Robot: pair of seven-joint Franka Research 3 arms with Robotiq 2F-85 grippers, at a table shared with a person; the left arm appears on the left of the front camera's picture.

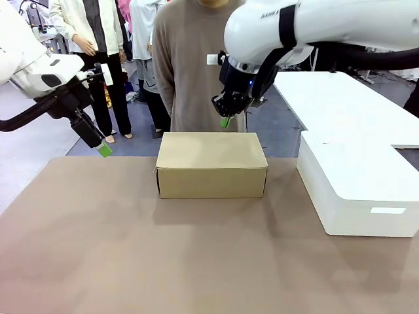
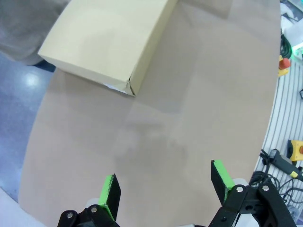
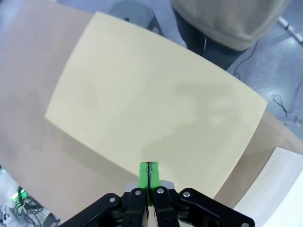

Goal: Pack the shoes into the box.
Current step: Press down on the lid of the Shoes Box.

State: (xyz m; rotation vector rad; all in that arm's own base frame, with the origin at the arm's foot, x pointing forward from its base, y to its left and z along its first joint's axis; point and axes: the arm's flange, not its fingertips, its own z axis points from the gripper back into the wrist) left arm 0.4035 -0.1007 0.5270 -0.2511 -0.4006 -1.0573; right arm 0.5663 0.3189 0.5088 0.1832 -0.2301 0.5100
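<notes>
Matt tan cardboard box (image 1: 211, 165), smooth white box (image 1: 357, 190), matt brown table (image 1: 131, 255)

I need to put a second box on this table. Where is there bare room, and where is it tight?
Bare room: the wide near stretch of the table in front of the closed cardboard box, and the strip to its left, under the open left gripper. Tight: the narrow gap between that box and the white box, and above the lid, where the shut right gripper hangs.
</notes>
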